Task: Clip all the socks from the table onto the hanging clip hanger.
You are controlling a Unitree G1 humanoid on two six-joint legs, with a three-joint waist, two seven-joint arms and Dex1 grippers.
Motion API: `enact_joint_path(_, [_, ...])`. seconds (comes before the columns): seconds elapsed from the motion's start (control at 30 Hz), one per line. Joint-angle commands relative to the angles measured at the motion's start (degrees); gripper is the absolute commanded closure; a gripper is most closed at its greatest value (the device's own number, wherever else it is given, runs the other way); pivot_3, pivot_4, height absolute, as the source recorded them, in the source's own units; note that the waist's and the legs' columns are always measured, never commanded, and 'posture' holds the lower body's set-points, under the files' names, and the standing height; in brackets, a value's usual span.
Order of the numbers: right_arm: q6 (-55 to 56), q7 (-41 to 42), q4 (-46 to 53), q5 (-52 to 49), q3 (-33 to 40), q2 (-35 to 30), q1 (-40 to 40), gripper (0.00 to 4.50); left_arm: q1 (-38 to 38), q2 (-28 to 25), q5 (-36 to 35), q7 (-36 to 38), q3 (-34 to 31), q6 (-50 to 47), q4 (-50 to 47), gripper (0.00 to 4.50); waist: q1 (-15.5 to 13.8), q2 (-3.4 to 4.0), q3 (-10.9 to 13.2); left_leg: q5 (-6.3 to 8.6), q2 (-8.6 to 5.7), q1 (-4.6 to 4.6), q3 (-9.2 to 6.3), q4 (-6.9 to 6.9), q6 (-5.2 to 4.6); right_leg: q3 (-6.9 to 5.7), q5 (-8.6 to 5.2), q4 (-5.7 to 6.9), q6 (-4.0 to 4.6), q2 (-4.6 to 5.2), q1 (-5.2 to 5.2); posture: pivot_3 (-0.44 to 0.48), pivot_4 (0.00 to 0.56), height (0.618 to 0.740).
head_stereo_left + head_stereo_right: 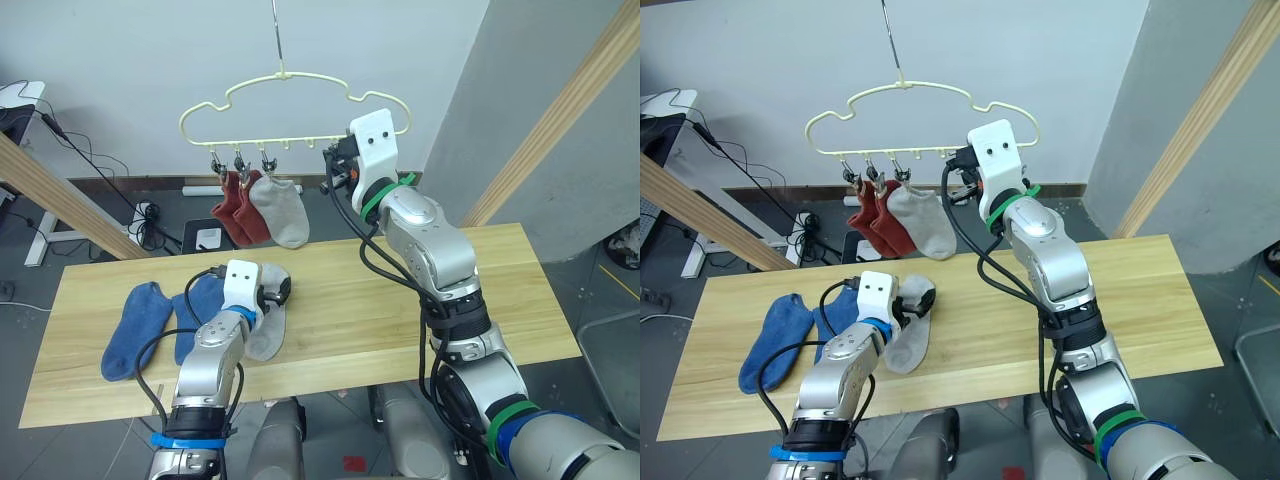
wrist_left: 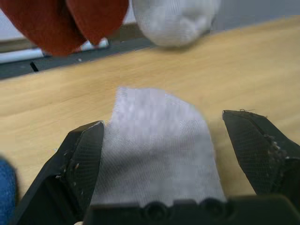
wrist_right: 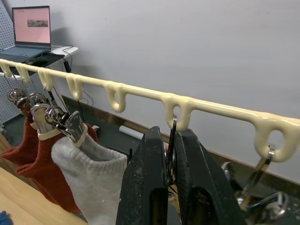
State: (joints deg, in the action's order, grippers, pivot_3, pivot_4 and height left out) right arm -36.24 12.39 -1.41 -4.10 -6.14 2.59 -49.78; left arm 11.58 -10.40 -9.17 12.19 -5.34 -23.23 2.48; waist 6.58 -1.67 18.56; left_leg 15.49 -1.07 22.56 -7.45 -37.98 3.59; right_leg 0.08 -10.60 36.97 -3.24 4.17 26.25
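While my right claw (image 3: 171,180) is raised to the clip hanger (image 1: 290,95), its two fingers are pressed together on a silver clip (image 3: 172,140) that hangs from a loop of the hanger's lower bar. Along that bar, towards the robot's left, two rust red socks (image 1: 234,212) and one light grey sock (image 1: 282,214) already hang from clips, crowded together and touching each other, above the far edge of the bench (image 1: 380,310). I can see more bare clips (image 3: 262,171) on the other side of the right claw.

My left claw (image 2: 173,154) is low over the bench, below the hanging socks, with its fingers spread wide on either side of the second grey sock (image 1: 266,320), which lies flat on the wood; I cannot tell whether the fingertips touch it. Just beside that sock, further to the robot's left, the two blue socks (image 1: 140,330) lie next to each other on the bench, one partly behind the left arm
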Motion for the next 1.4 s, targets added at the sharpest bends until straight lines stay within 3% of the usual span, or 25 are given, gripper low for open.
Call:
enact_joint_path(0.03, [0.4, 0.3, 2.7, -0.5, -0.6, 0.1, 0.1, 4.50, -1.8, 1.4, -1.2, -1.4, -2.0, 3.5, -5.0, 0.04, 0.0, 0.00, 0.0, 0.00, 0.00, 0.00, 0.01, 0.00, 0.00, 0.00, 0.00, 0.00, 0.00, 0.00, 0.00, -0.180, 0.319, 0.740])
enact_joint_path(0.27, [0.5, 0.3, 2.5, -0.7, -0.5, 0.1, 0.0, 4.50, -1.5, 5.2, -3.8, -8.1, -6.7, -4.1, -3.3, 0.04, 0.0, 0.00, 0.0, 0.00, -0.01, 0.00, 0.06, -0.01, 0.00, 0.06, 0.00, -0.02, -0.01, 0.00, 0.00, -0.177, 0.320, 0.740])
enact_joint_path(0.6, [-0.2, 0.3, 3.3, -0.8, -0.6, 0.2, -0.1, 4.50, 1.5, 3.4, -1.4, -8.7, -3.9, -9.1, 2.0, 0.04, 0.0, 0.00, 0.0, 0.00, -0.03, -0.03, 0.07, -0.01, 0.00, 0.07, 0.01, -0.01, -0.03, 0.00, -0.02, -0.186, 0.321, 0.740])
enact_joint_path(0.93, [-0.4, 0.2, 3.4, -1.0, -0.5, 0.5, -0.4, 4.50, 1.1, 0.3, 2.8, -7.1, -0.1, -7.7, 3.3, 2.16, 0.0, 0.00, 0.0, 0.00, -0.03, -0.07, 0.08, 0.00, 0.00, 0.09, 0.01, -0.01, -0.04, 0.00, -0.04, -0.191, 0.316, 0.740])
enact_joint_path(1.2, [-0.5, 0.0, 3.6, -0.9, -0.5, 0.9, -0.3, 4.50, -0.4, -2.2, 5.1, -4.0, 2.8, -2.7, 3.2, 4.26, 0.1, 0.00, 0.0, 0.00, -0.01, -0.07, 0.09, 0.02, 0.00, 0.10, 0.01, -0.02, -0.03, 0.00, -0.03, -0.192, 0.316, 0.740])
enact_joint_path(1.23, [-0.5, 0.0, 3.7, -0.9, -0.5, 0.9, -0.3, 4.50, -0.6, -2.8, 5.6, -3.1, 3.6, -1.1, 3.1, 4.44, 0.1, 0.00, 0.0, 0.00, -0.01, -0.07, 0.08, 0.02, 0.00, 0.09, 0.01, -0.02, -0.03, 0.00, -0.03, -0.192, 0.316, 0.740])
enact_joint_path(1.4, [-0.7, -0.2, 3.9, -0.9, -0.3, 0.9, -0.2, 4.50, 0.2, -8.4, 10.9, 5.4, 11.4, 16.1, 1.2, 4.44, 0.0, 0.00, 0.0, 0.00, -0.01, -0.03, 0.09, 0.03, 0.00, 0.10, 0.01, -0.03, -0.03, 0.00, 0.03, -0.194, 0.316, 0.740])
